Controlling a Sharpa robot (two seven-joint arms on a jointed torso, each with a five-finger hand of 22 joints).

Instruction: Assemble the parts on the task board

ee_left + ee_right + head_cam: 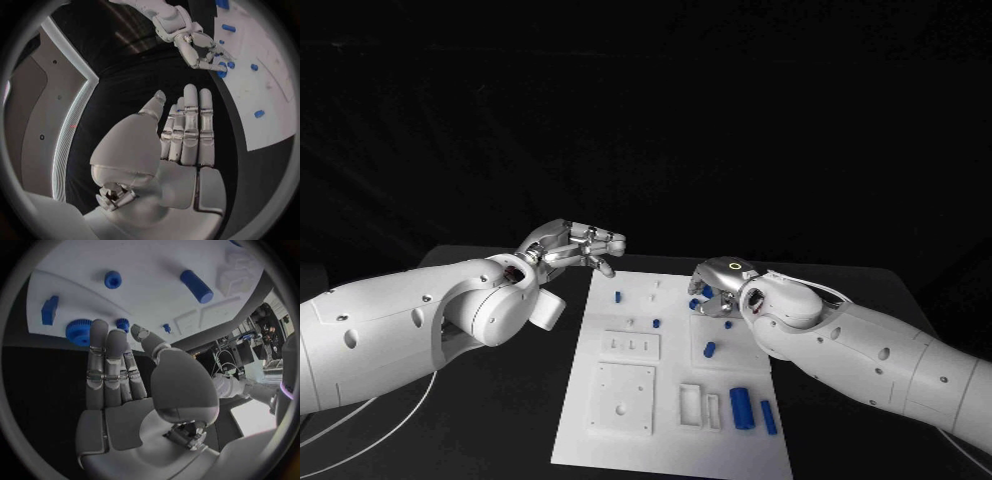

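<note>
While right hand (715,290) is down low with fingers extended, nothing held, beside blue toothed gear (79,332) at far right of white task board (625,440), gear could be knocked sideways by fingertips. Left hand (574,246) kept off far-left corner, empty, fingers loosely curled.

**Board in the middle, a hand at each far corner**

The task board (625,440) lay in the middle of the table (877,290), running from near edge to far. The left hand (574,245) hung just off its far left corner, over the table. The right hand (718,285) sat at the far right part, beside a gear (79,332). Two cylinders (741,408) lay side by side at the near right, a smaller peg (710,349) between them and the right hand.
</note>
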